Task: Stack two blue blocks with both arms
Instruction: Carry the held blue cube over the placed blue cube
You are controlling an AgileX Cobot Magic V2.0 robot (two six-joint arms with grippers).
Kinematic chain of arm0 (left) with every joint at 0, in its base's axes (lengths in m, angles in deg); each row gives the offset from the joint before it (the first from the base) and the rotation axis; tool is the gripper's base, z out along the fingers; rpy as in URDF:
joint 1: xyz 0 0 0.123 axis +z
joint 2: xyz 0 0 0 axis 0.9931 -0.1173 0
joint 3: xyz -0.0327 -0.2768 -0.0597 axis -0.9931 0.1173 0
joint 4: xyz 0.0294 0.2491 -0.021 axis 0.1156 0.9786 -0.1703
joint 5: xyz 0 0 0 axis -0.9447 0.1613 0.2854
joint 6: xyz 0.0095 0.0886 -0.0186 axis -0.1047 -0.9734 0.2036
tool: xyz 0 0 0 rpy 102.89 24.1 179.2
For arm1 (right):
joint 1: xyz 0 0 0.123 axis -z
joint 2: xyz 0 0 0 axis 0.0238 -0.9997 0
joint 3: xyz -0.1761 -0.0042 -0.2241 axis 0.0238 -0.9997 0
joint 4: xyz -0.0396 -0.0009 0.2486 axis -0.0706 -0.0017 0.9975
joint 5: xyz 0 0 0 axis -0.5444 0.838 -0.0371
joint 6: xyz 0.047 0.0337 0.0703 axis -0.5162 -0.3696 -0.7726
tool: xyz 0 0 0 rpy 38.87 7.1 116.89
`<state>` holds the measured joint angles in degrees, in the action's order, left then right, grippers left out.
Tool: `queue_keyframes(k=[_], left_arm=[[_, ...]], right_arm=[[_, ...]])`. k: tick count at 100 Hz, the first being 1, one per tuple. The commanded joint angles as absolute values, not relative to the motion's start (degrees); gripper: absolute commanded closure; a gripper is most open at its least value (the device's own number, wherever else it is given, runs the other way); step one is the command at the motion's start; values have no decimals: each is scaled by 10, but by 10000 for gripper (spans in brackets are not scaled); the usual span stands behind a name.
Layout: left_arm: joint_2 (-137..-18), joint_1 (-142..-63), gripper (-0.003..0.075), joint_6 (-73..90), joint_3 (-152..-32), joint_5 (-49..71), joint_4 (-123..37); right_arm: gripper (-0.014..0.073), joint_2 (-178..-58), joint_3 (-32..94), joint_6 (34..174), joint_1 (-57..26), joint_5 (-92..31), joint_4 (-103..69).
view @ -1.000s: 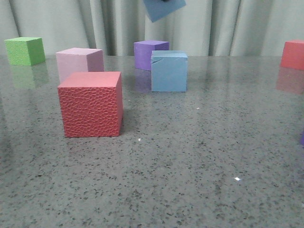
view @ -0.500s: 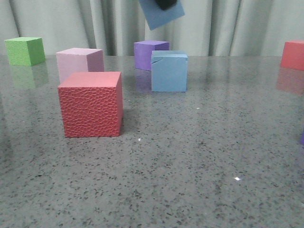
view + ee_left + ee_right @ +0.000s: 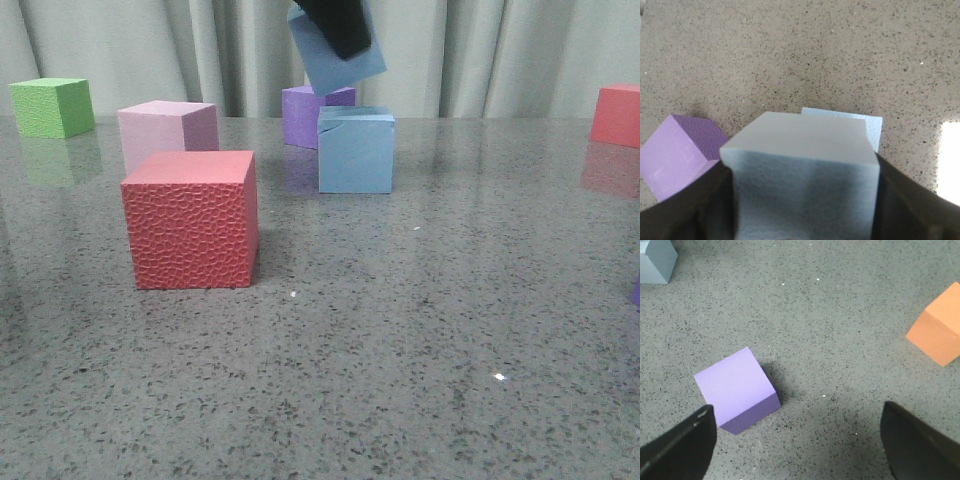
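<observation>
Up at the top centre of the front view, the left gripper (image 3: 335,25) hangs in the air with a blue block (image 3: 345,62) clamped between its dark fingers (image 3: 338,22), the cube tilted on a slant. Directly under it, a touch to the right, the second blue block (image 3: 356,150) sits flat on the speckled grey table (image 3: 420,330), a small crack showing near its top left edge. There's a clear gap between the two cubes.

From the left wrist view, the held block (image 3: 800,175) fills the lower middle of the frame, black fingers pressed against both its sides, and the resting block (image 3: 867,125) peeks out just behind it. A purple cube (image 3: 677,155) lies at the lower left there (the same one sits behind the blue pair in the front view (image 3: 300,112)).

The right gripper (image 3: 797,445) is spread wide and holds nothing, its fingers in the bottom corners; a purple cube (image 3: 737,387) lies on the table between them, an orange cube (image 3: 937,330) at the right edge.

Front view again: red cube (image 3: 192,218) centre-left, pink cube (image 3: 165,130) just behind it, green cube (image 3: 52,106) far left.
</observation>
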<state>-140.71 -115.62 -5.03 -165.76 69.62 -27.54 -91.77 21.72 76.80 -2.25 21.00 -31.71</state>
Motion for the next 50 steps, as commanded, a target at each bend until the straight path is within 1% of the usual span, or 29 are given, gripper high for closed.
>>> queue_keyframes(k=[1,50], left_arm=[[-1373,-1160,487,-61,-1674,669,-294],[-1384,-1160,487,-61,-1674,666,-305]], right_arm=[[-62,-921,230,772,-22,179,-317],[-62,-921,230,772,-22,179,-317]])
